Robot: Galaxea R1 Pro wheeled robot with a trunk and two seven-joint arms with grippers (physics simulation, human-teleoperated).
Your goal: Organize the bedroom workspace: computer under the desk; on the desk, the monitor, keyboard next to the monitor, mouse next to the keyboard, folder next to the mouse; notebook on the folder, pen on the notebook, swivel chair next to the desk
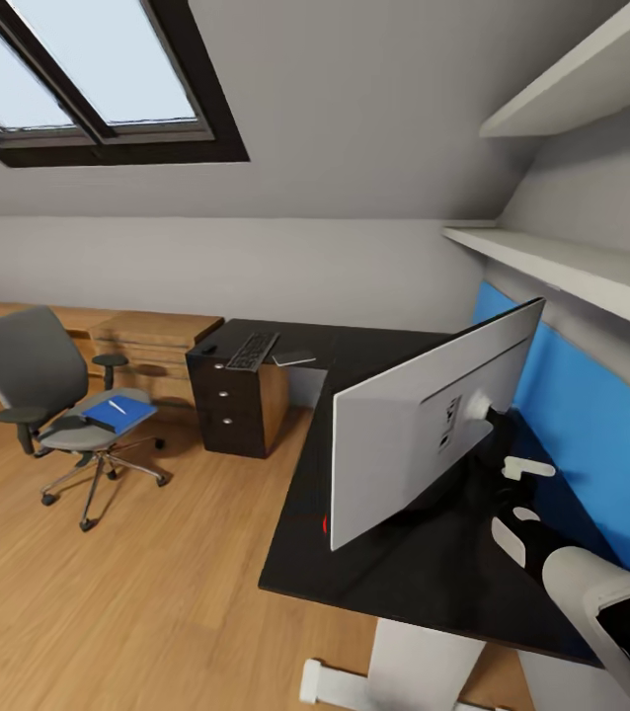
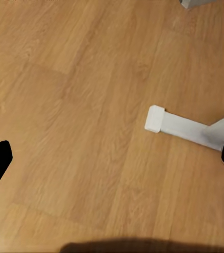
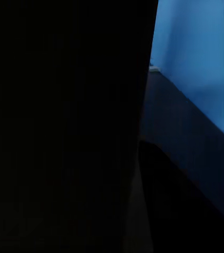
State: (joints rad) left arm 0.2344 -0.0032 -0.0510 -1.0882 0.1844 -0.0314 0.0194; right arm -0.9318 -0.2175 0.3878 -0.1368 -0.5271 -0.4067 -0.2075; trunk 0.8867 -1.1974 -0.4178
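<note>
The grey swivel chair with black armrests (image 1: 43,395) stands well apart from the matte black L-shaped desk (image 1: 394,583), with the bright blue folder (image 1: 118,413) on its seat. The silver-framed keyboard (image 1: 253,351) lies at the desk's far end. The wide, pale-backed monitor (image 1: 424,420) stands nearer. The right gripper (image 1: 508,464) reaches behind it, its opening hidden. The left gripper (image 2: 112,158) is spread over the floor. Most steps remain.

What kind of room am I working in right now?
Probably an attic home office: a skylight in a sloped ceiling, an L-shaped desk carrying a monitor, and a swivel chair on wood flooring.
</note>
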